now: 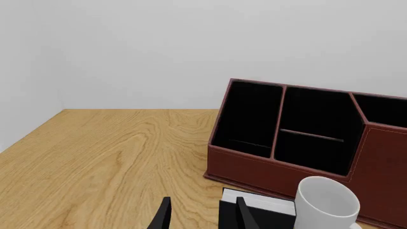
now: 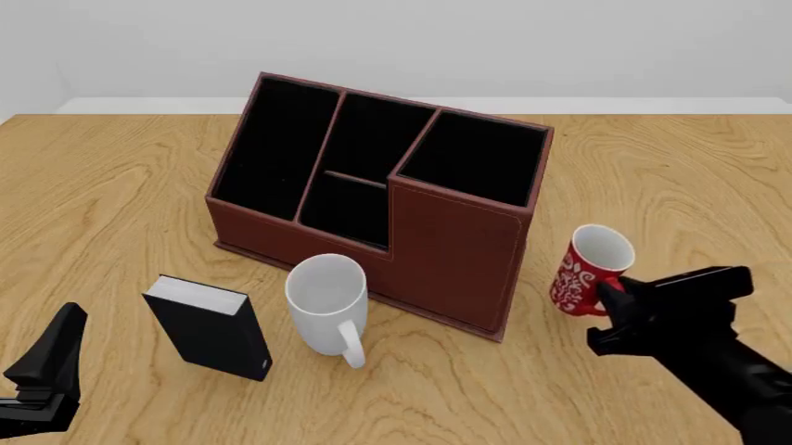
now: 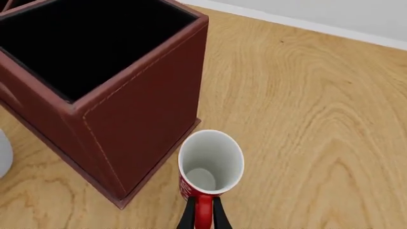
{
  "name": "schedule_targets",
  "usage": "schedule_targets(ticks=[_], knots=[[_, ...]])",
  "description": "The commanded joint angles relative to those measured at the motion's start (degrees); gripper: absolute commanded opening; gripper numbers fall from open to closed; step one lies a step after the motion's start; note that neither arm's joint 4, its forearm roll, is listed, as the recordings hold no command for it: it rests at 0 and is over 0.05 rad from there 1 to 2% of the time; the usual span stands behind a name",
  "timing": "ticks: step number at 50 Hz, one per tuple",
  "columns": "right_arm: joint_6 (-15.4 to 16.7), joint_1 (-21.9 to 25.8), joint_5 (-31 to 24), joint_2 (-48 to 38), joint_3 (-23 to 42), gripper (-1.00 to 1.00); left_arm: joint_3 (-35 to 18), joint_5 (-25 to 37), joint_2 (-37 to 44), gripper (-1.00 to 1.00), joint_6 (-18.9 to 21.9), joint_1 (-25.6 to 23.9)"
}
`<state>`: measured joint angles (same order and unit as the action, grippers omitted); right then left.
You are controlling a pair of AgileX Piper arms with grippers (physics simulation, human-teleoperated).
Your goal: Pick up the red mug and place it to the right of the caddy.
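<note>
The red mug [image 2: 592, 271] is sitting just right of the caddy [image 2: 371, 199], tilted slightly, its white inside and floral pattern showing. I am gripping its red loop handle [image 3: 203, 210] in my right claw [image 3: 203, 217], fingers narrowed onto it; the mug is lying straight ahead of that claw. Whether its base is touching the counter [image 2: 693, 185] I cannot quite tell. My left claw [image 1: 200, 217] is standing open, well left of the caddy.
</note>
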<state>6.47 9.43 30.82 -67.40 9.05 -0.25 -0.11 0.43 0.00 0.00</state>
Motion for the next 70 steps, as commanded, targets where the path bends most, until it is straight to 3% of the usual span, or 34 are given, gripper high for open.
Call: schedule_targets(ticks=[1, 25, 70], knots=[[-0.90, 0.39, 2.32, -2.19, -0.05, -1.00, 0.00, 0.00, 0.00, 1.00, 0.00, 0.00], [-1.45, 1.03, 7.23, -7.11, -1.45, -1.00, 0.00, 0.00, 0.00, 1.00, 0.00, 0.00], [-2.28, 0.66, 10.38, -9.94, -3.17, -1.00, 0.00, 0.00, 0.00, 1.00, 0.00, 0.00]])
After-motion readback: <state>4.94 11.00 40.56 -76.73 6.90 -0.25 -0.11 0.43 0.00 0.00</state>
